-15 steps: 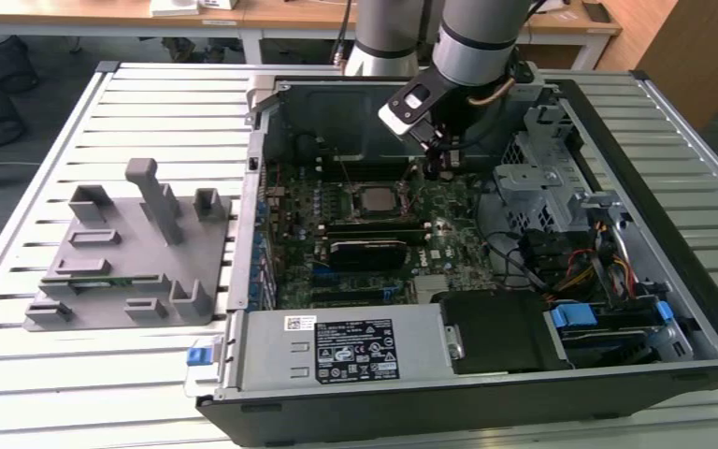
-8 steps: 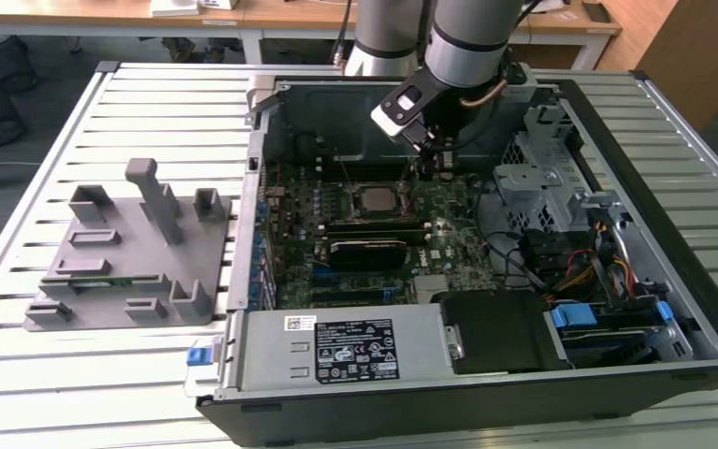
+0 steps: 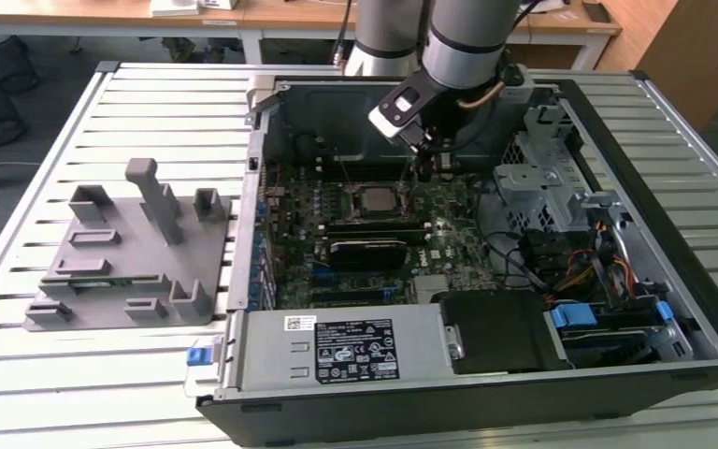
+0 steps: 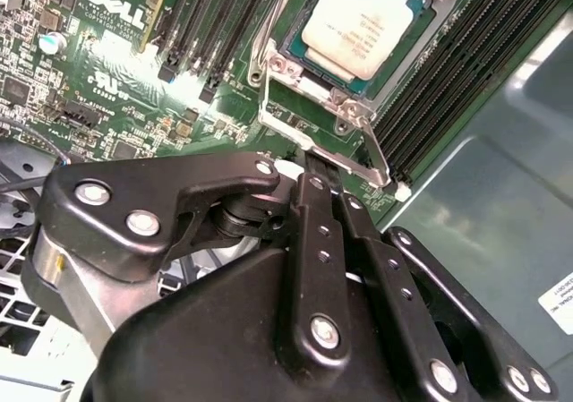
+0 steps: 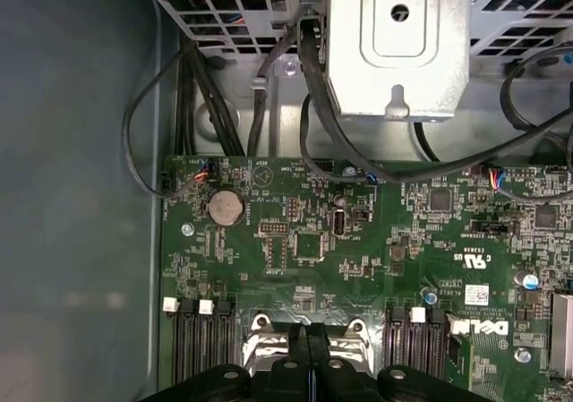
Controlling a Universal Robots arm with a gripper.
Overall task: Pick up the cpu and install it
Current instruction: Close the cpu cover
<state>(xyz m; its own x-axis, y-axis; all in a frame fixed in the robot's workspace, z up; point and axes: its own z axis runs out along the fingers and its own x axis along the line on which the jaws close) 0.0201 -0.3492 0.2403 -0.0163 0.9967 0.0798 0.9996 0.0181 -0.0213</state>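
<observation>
White slatted tabletop (image 3: 35, 393) carries a black open computer case (image 3: 459, 416) laid on its side, with a grey moulded plastic fixture (image 3: 122, 271) set just beside it on the exterior view's left. Nearest within the case a silver box-shaped power supply (image 3: 334, 346) is seen. Beyond it lies the green circuit board (image 3: 459, 208), and near the board's middle the cpu (image 3: 376, 198), a small flat square chip with a silvery top plate, is seen lying in its socket.

In the second wrist view the cpu (image 4: 363, 21) is bordered by the bright metal socket bracket (image 4: 309, 84). Pick-up and placement are therefore judged done, and the securing part of the installation is judged to be in hand. The black two-fingered gripper (image 4: 320, 165) is held just beside the bracket's corner, near the thin metal lever (image 4: 376, 156). Its fingers are drawn together with hardly a gap, and nothing is seen between them.

Whatever is done from this pose calls for small, steady motion, since the black memory slots (image 4: 224, 17) lie close by.

Contact between fingertips and lever cannot be made out, the tips being masked by the gripper's own linkage. The bracket may be latched, but this cannot be told. The socket's far side is cut off at the picture edge. Farthest off, the silver-grey robot arm (image 3: 471, 37) and wooden desks (image 3: 296, 14) are seen.
</observation>
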